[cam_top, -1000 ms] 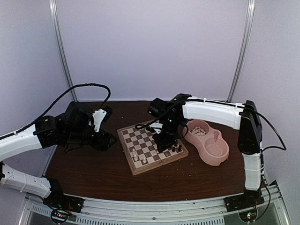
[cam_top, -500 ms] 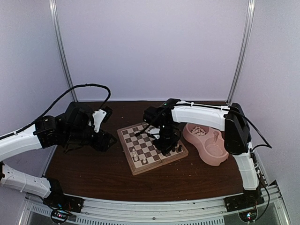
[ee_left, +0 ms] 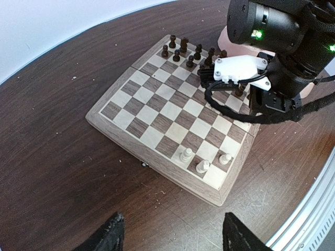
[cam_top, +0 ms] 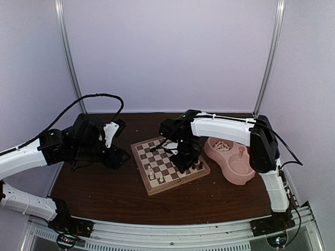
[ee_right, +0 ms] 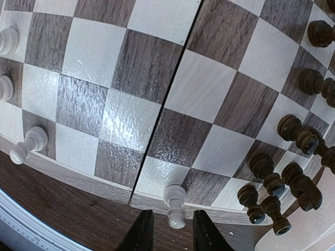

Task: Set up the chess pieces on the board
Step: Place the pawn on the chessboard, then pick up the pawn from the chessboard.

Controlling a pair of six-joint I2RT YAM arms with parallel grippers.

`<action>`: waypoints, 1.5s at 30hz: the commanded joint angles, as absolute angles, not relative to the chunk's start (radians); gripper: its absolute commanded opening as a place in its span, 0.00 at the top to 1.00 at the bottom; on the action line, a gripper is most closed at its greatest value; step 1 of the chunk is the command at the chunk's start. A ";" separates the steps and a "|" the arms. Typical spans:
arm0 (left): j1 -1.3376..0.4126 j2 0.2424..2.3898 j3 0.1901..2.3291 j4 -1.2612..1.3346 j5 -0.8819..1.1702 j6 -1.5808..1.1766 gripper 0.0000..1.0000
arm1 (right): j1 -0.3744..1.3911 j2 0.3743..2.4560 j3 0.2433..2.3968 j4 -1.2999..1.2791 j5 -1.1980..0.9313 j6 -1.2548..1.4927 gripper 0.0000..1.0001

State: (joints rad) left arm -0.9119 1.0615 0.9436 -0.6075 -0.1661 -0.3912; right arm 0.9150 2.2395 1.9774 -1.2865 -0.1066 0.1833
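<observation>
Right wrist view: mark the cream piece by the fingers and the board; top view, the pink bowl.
cream piece (ee_right: 175,204), right wrist view, its body.
board (ee_right: 163,107), right wrist view, its fold seam.
pink bowl (cam_top: 250,173), top view, near-right rim.

No writing, brand mark, number or sign can be read anywhere I look. The board (ee_left: 157,120) shows only plain checks and a bare pale border, with nothing legible on it.

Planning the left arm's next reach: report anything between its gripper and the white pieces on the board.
Nothing visible. The open left gripper faces bare table, then the board, where three white pieces stand near its corner; the right arm hangs beyond them.
</observation>
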 commanded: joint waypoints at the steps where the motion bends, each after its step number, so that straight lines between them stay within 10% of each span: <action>1: -0.914 1.065 0.950 -0.603 -0.183 -0.382 0.36 | 0.923 2.227 1.998 -1.278 -0.094 0.183 0.71; 21: -0.914 1.059 0.945 -0.606 -0.189 -0.382 0.36 | 0.923 2.174 1.896 -1.224 -0.069 0.197 0.80; 45: -0.914 1.057 0.945 -0.604 -0.191 -0.384 0.36 | 0.934 1.768 1.454 -0.703 -0.021 0.278 0.67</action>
